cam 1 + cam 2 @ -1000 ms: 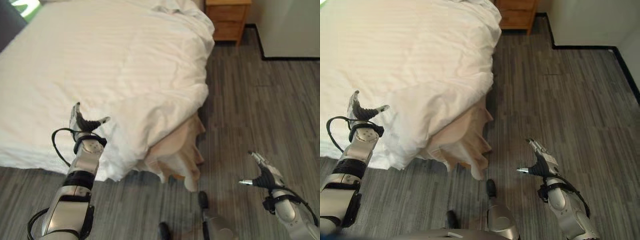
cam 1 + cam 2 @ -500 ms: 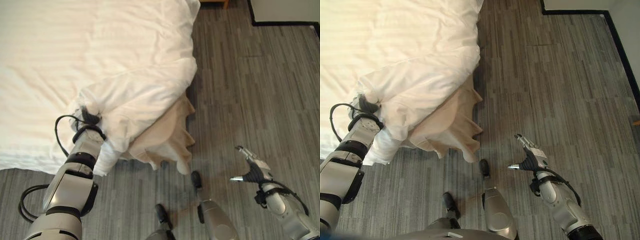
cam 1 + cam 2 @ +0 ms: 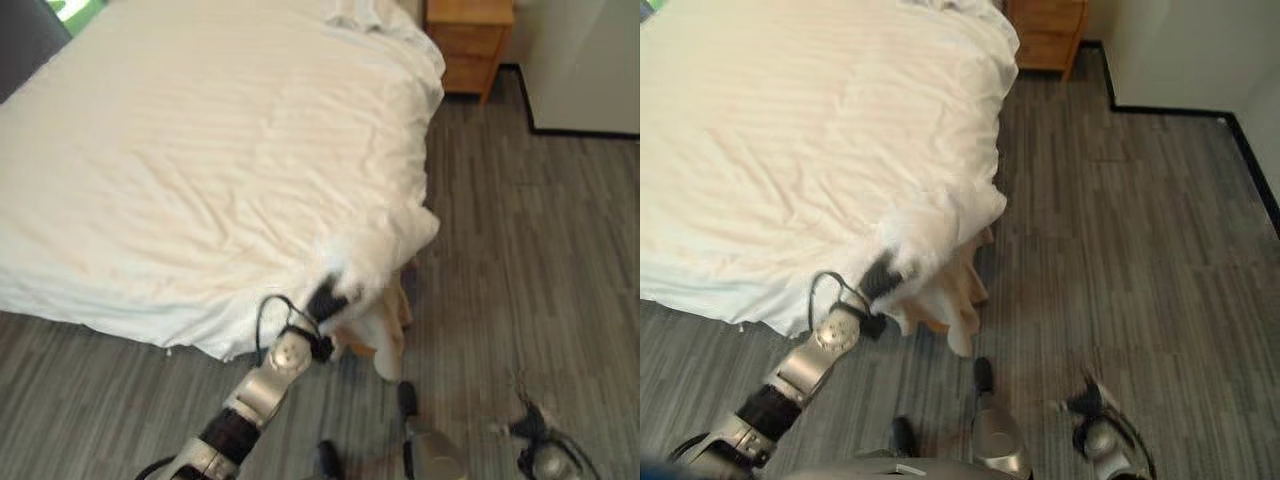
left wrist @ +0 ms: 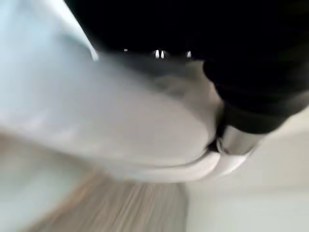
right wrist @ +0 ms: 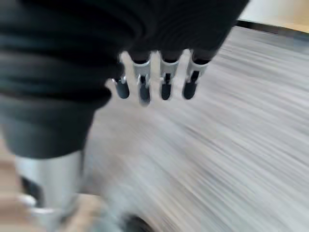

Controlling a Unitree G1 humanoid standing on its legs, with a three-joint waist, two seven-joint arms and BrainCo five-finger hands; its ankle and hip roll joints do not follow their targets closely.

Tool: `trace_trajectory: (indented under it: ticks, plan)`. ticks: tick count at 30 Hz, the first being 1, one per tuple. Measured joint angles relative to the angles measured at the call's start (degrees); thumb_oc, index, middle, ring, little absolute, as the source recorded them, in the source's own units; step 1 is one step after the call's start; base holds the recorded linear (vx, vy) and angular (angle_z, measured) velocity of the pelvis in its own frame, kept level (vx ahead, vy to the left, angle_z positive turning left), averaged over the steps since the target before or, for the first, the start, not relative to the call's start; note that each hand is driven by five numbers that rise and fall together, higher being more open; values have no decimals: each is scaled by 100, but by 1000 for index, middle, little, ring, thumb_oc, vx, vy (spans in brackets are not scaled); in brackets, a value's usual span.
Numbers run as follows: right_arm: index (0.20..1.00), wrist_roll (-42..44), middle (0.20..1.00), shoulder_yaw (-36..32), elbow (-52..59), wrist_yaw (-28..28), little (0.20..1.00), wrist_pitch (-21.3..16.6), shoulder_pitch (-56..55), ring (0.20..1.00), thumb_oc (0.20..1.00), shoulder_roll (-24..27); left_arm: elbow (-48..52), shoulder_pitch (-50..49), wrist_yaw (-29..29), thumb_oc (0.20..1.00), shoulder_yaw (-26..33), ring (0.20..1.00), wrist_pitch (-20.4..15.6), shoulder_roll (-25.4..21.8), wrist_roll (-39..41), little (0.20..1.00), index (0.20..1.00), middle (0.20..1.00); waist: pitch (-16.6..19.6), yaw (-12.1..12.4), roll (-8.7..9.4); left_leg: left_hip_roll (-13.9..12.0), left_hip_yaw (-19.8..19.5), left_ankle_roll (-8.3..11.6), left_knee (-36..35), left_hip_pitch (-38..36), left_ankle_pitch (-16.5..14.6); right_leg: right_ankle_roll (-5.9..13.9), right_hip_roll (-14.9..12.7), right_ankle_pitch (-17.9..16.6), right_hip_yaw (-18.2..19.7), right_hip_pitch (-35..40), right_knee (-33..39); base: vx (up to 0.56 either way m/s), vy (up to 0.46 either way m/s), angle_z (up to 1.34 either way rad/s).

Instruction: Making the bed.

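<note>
Left hand (image 3: 325,300) grips the corner of the white duvet (image 3: 200,160) at the bed's near corner, above the beige skirt (image 3: 385,330). Right hand (image 5: 154,79) hangs relaxed over the floor (image 3: 520,250), holding nothing. Step: squaring the corner; next, likely draw it down evenly.

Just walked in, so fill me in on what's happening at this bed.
The robot is making the bed. Its left hand is buried in the white duvet at the bed's near corner, where the cloth is bunched over a beige bed skirt. Its right hand hangs open above the grey floor, holding nothing.
</note>
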State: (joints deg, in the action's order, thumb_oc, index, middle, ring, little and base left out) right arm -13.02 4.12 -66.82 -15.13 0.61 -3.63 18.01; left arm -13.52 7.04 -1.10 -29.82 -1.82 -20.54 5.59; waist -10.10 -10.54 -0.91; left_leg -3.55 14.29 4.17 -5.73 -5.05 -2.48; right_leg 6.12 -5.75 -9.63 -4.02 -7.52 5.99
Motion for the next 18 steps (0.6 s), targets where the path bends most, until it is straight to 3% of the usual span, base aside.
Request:
trace_trajectory:
  ticks: [4,8,12,18]
  plan:
    - [1000,940,1000,-658,-965,206,1000,220,-299,1000,1000,-142,-801,-434,569,1000,-242,1000,255,-3,438,1000,1000,1000,222,-40,134,78,83,-52,2,-126,-33,13,-80,10,91,85,11,8,53,-10]
    - [1000,1195,1000,-993,-1316,220,1000,445,-670,1000,1000,-10,-561,-660,819,1000,-347,1000,271,-89,1077,1000,1000,1000,531,-25,284,105,102,-74,0,-128,-43,68,-127,50,115,87,14,0,6,-1]
    - [1000,1182,1000,-986,-1335,305,1000,528,-648,1000,1000,118,-278,-651,952,1000,-462,1000,274,-115,1423,1000,1000,1000,592,-32,311,102,130,-119,-1,-108,-40,141,-152,99,93,95,14,0,0,0]
    - [1000,924,1000,-539,-926,408,1000,540,13,1000,1000,966,946,-612,1292,1000,-651,1000,492,-213,2863,1000,1000,1000,701,-19,226,104,126,-119,-1,-154,-38,155,-137,69,77,134,13,-3,-2,-1]
